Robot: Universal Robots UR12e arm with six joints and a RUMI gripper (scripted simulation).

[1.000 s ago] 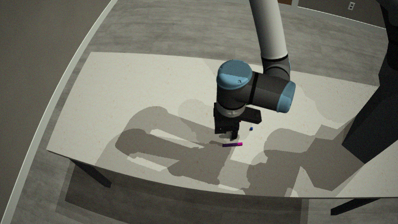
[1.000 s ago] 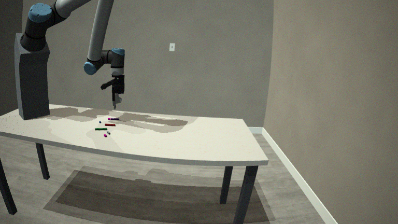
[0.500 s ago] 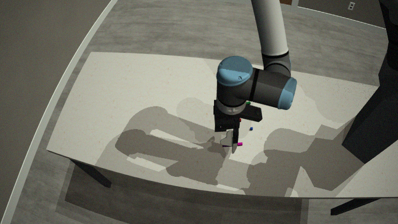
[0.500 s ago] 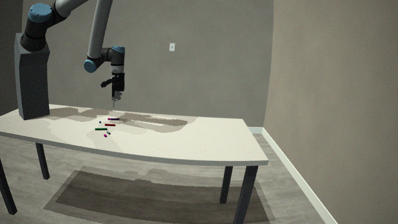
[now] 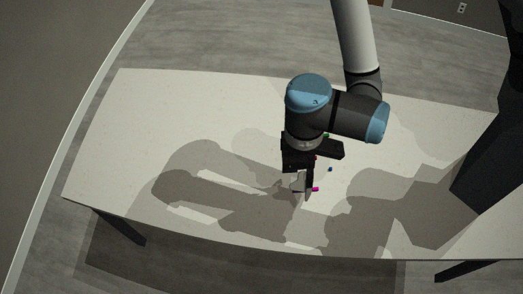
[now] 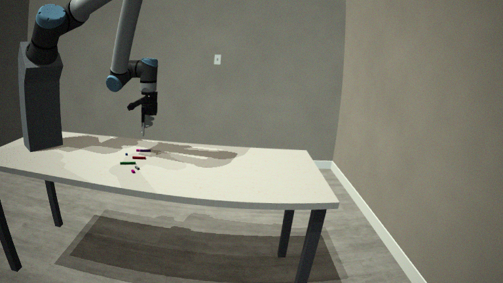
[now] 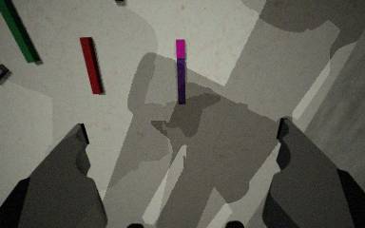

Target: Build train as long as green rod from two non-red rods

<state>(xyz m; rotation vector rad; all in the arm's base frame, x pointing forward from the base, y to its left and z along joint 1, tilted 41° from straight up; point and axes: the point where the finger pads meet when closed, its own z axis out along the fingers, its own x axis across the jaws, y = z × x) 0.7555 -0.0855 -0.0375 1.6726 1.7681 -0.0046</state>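
A magenta rod and a purple rod lie flat in one straight line, their ends touching or almost touching in the wrist view. The green rod lies apart to their left in the wrist view, beyond the red rod. My gripper is wide open and empty, raised above the table near the purple rod. In the top view a finger hides part of the purple rod.
A red rod lies between the green rod and the magenta-purple line. A blue rod, a grey rod and another magenta rod lie separately on the table.
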